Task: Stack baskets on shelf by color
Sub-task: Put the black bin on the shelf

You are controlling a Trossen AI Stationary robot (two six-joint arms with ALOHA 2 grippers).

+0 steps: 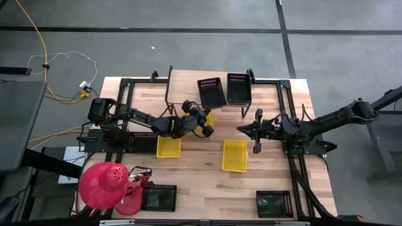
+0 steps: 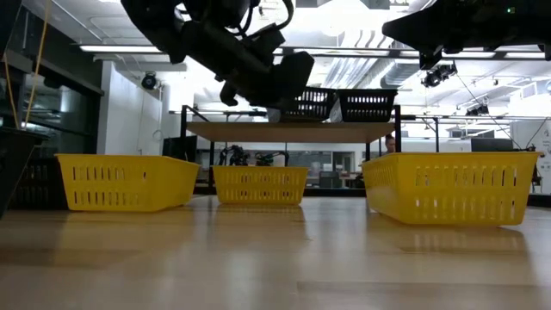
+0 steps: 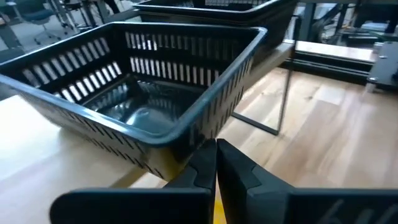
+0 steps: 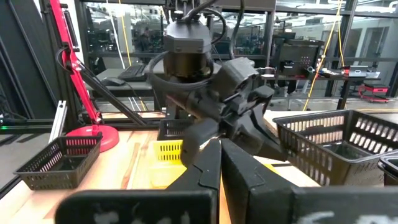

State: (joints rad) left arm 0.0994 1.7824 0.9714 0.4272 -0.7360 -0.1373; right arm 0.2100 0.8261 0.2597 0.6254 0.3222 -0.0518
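Two black baskets stand side by side on the shelf (image 1: 188, 81). The left one (image 1: 211, 92) sits skewed; the right one (image 1: 238, 88) sits square. My left gripper (image 1: 205, 117) is shut, level with the shelf top, its tips at the skewed basket's near rim (image 3: 186, 132). A yellow basket (image 1: 210, 119) rests on the table under that gripper, mostly hidden by it. Two more yellow baskets (image 1: 168, 146) (image 1: 234, 155) lie on the table nearer me. My right gripper (image 1: 246, 129) is shut, holds nothing and hovers above the table right of the shelf's near edge. My left gripper (image 3: 216, 149) comes level from the table's near-left side, with its shut fingertips at the near wall of the skewed black basket, just under the rim (image 3: 193, 138). I cannot tell whether they touch it. The basket rests flat on the shelf plank.
More black baskets lie on the table at the left edge under my left arm (image 1: 143, 143) and at the near edge (image 1: 158, 198) (image 1: 274, 203). A red lamp (image 1: 103, 185) stands at the near-left corner. Black frame rails (image 1: 290, 113) run along both table sides. Bare wood shows between the two near yellow baskets.
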